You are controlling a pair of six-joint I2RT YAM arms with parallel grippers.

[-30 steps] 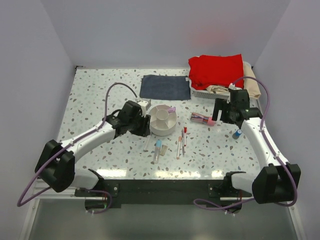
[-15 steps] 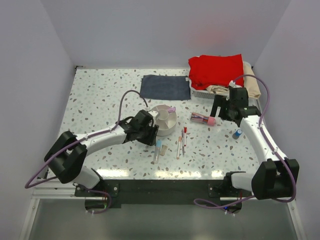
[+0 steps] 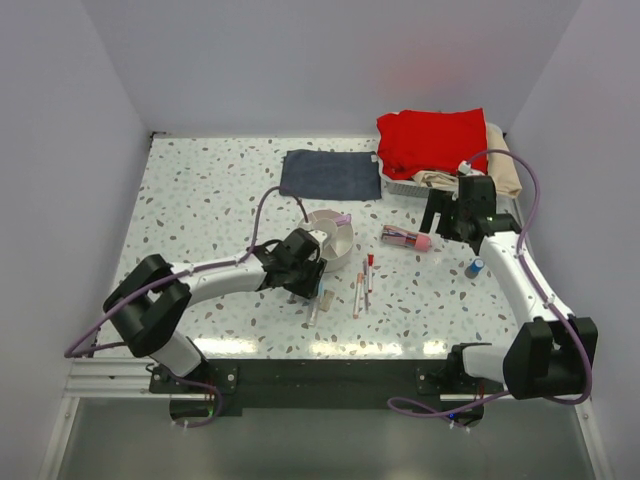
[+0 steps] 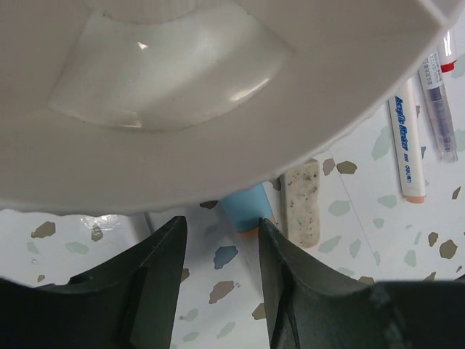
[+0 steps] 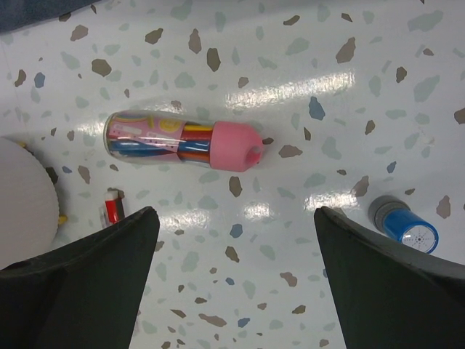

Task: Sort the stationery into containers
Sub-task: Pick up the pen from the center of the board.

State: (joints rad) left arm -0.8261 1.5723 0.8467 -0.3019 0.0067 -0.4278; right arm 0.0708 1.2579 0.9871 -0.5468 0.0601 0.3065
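Bright even light, glare patches on the table, foreground seemingly soft.

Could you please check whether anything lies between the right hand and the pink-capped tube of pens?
Nothing visible does. The right hand is open, and the tube lies uncovered on the table in front of it. The small blue-capped item sits off to the side, apart from both.

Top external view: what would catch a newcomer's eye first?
The red cloth folded at the far right corner. Then the off-white divided bowl mid-table, the left arm's jaws at its near rim, and the pink-capped tube of pens lying below the right arm's open jaws.
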